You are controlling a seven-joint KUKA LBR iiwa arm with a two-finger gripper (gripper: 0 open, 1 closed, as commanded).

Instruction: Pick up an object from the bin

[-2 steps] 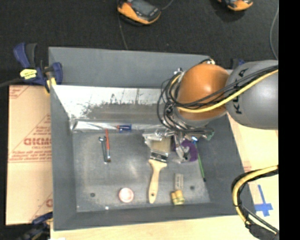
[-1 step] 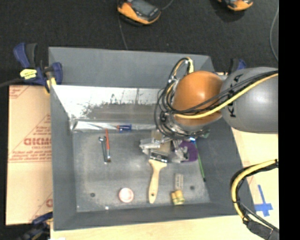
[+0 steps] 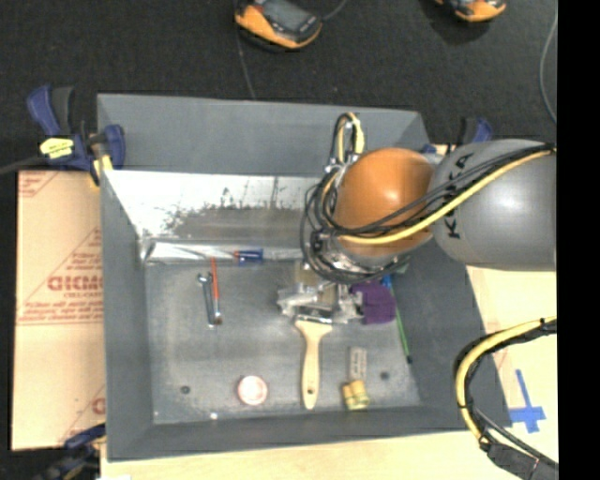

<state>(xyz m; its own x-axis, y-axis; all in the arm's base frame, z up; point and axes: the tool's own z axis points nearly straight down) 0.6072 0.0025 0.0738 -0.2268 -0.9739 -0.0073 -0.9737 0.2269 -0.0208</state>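
Paintbrush (image 3: 309,367) under hand (image 3: 314,302) of KUKA arm (image 3: 506,211)

A silver metal rod (image 3: 212,302) lies left of centre, a thin red stick (image 3: 214,275) just beside its upper end; a blue-tipped pen (image 3: 248,255) lies above them; a pink round disc (image 3: 251,390) sits at lower centre; a brass fitting (image 3: 354,395) and a small grey tab (image 3: 357,360) lie lower right; a purple block (image 3: 378,302) sits right of centre, with a thin green stick (image 3: 403,334) near it; two orange-and-black devices (image 3: 278,21) lie along the top edge.
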